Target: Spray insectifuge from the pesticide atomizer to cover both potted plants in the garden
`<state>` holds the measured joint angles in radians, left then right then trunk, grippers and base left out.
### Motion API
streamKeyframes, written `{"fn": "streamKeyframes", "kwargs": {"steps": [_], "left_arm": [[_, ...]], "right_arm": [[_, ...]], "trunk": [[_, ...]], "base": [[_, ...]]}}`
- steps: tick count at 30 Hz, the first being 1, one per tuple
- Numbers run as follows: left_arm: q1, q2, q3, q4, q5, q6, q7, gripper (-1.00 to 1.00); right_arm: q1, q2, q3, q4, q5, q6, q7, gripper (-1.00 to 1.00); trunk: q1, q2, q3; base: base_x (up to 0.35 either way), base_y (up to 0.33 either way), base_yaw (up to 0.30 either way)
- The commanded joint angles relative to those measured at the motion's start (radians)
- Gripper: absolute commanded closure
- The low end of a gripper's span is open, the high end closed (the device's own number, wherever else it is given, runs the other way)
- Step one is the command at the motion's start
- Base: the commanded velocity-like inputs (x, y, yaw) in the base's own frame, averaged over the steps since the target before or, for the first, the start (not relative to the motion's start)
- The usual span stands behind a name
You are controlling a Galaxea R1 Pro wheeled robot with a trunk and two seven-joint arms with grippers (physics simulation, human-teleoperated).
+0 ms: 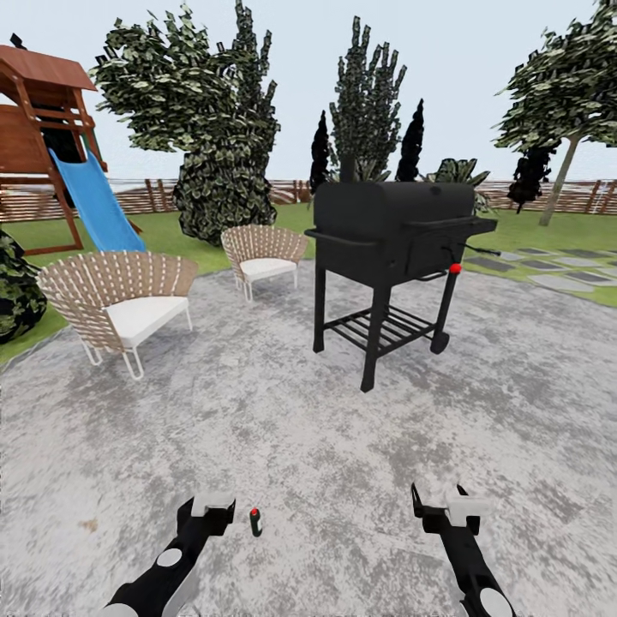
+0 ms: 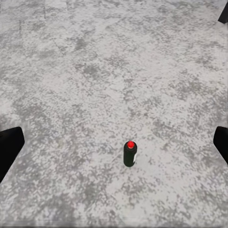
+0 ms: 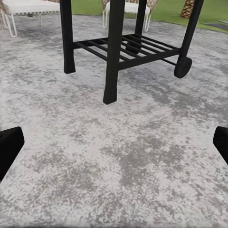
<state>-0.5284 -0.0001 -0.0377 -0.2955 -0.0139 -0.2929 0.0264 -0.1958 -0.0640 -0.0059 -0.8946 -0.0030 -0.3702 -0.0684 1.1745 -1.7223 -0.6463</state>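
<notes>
The pesticide atomizer (image 1: 255, 522) is a small dark green bottle with a white label and a red top, standing upright on the grey patio. It stands just right of my left gripper (image 1: 208, 512), a little apart from it. In the left wrist view the bottle (image 2: 129, 154) stands ahead on the ground, between the widely spread fingers of the open left gripper (image 2: 114, 145). My right gripper (image 1: 441, 506) hangs open over bare paving, and the right wrist view has that gripper (image 3: 114, 145) empty. The two potted plants are out of view.
A black grill (image 1: 390, 248) stands ahead on the patio, its legs and lower rack (image 3: 128, 47) in front of the right gripper. Two wicker chairs (image 1: 120, 300) (image 1: 264, 257) stand at the left. A playset with a blue slide (image 1: 94, 201), lawn (image 1: 531, 236), stepping stones (image 1: 557, 274), trees and a fence lie beyond.
</notes>
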Motion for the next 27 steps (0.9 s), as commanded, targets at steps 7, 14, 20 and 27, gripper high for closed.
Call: {"fn": "streamKeyframes", "kwargs": {"steps": [7,14,20,27], "left_arm": [[0.001,0.001,-0.003,0.001,-0.002,-0.031,0.003,-1.00],[0.002,0.001,-0.002,0.001,-0.001,-0.071,0.003,-1.00],[0.002,0.003,0.000,0.000,0.000,-0.072,0.004,-1.00],[0.002,0.002,-0.002,0.001,-0.001,-0.072,0.003,-1.00]], "right_arm": [[-0.001,0.000,0.001,0.001,0.000,-0.003,-0.004,-1.00],[-0.001,0.000,0.002,0.001,0.000,-0.003,-0.004,-1.00],[-0.001,0.000,0.001,0.002,0.000,-0.003,-0.004,-1.00],[-0.001,0.000,0.003,0.001,0.000,-0.003,-0.004,-1.00]], "trunk": [[0.027,-0.050,-0.034],[0.031,-0.057,-0.048],[0.031,-0.057,-0.057],[0.034,-0.064,-0.067]], "base": [[0.000,0.000,0.068],[0.000,0.000,0.052],[0.000,0.000,-0.139],[0.000,0.000,-0.138]]}}
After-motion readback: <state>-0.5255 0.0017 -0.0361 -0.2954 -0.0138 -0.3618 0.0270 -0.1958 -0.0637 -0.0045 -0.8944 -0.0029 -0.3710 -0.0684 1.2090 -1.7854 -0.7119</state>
